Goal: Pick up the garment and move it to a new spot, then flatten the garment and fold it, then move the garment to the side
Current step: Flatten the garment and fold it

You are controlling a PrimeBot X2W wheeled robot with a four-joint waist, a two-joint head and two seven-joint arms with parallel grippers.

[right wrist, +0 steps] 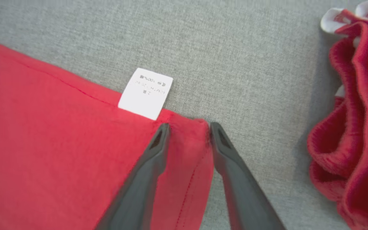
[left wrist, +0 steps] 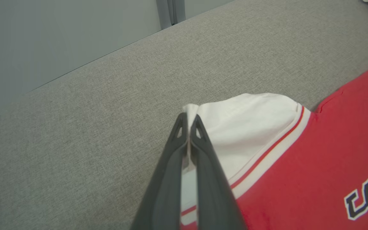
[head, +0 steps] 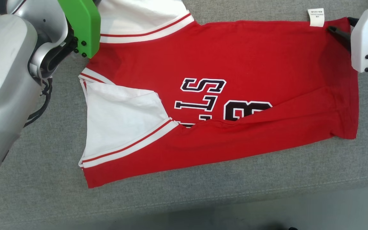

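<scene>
The garment (head: 235,57) lay spread on the grey surface (head: 43,191), its near edge folded over. The left claw (left wrist: 189,117) was clenched on the white sleeve (left wrist: 251,127). The right claw (right wrist: 189,125) stood parted astride the hem corner beside the tag (right wrist: 145,93), perhaps touching the cloth.

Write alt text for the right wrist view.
The right gripper stands open, dark fingers astride a corner of the red jersey, beside its white tag. A bunched red cloth lies apart at the right on the grey surface.
</scene>
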